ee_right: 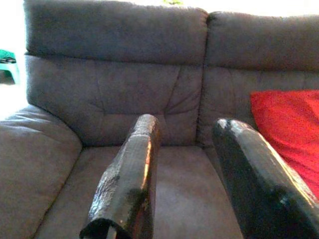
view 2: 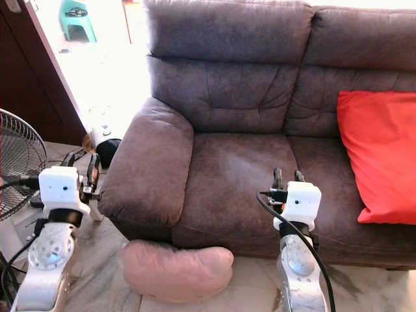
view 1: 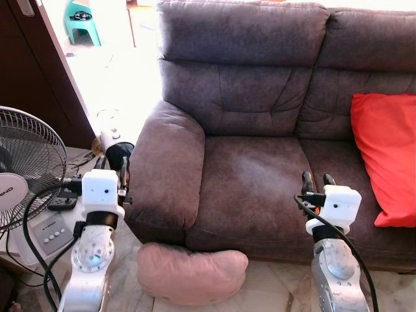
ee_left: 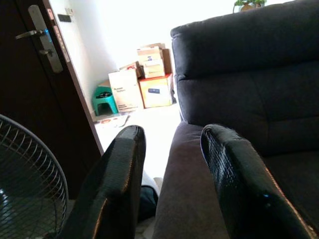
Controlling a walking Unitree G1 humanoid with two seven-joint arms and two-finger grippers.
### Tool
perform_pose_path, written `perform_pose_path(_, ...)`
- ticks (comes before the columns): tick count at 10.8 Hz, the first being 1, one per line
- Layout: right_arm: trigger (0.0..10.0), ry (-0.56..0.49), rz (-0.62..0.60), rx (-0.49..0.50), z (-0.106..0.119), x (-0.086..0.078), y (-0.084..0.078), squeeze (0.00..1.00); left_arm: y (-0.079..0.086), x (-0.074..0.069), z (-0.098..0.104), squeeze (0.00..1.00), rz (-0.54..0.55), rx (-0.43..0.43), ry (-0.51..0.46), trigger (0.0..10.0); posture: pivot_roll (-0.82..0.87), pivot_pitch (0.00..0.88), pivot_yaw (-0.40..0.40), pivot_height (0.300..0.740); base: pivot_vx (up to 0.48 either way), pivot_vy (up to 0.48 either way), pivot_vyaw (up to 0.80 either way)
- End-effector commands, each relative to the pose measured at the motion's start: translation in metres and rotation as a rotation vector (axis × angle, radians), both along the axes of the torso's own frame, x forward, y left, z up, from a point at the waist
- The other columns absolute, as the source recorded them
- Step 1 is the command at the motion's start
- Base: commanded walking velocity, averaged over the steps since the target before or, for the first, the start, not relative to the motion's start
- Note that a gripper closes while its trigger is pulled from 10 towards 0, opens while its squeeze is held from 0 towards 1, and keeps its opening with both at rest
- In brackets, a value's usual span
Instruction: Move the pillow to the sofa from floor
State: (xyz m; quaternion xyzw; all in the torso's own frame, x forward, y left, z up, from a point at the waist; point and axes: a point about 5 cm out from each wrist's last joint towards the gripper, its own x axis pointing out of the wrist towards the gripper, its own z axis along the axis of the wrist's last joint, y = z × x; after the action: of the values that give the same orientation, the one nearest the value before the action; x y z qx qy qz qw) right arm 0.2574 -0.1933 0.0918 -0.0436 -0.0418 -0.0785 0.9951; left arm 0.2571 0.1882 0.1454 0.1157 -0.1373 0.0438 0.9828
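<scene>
A pink pillow (view 1: 192,272) lies on the floor against the front of the grey-brown sofa (view 1: 253,175), below its left seat. My left gripper (view 1: 123,170) is raised beside the sofa's left armrest (ee_left: 184,199), open, with nothing between its fingers (ee_left: 114,189). My right gripper (view 1: 317,179) hovers over the front of the seat cushion (ee_right: 164,199), open and empty too. The grippers are raised on either side of the pillow and apart from it.
A red cushion (view 1: 389,156) leans on the sofa's right seat. A standing fan (view 1: 23,172) with a cable and control base is at my left. A dark door (ee_left: 30,89) stands open beside it; boxes (ee_left: 144,82) and a green stool (view 1: 81,23) lie beyond.
</scene>
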Motion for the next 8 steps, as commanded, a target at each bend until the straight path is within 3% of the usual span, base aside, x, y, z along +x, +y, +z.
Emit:
perform_pose_path(1,10.0,-0.008,0.009,-0.014,0.0053,0.0003,0.0001,0.00,0.0027,0.0001,-0.0043,0.00,0.004,-0.003,0.030,10.0,0.06,0.067,-0.024,0.740,0.000,0.000,0.00)
perform_pose_path(8,10.0,-0.020,0.026,-0.016,0.0112,0.0020,0.0033,0.00,0.0024,0.0003,-0.0049,0.00,0.001,0.004,0.040,10.0,0.05,0.085,-0.017,0.614,0.000,0.000,0.00)
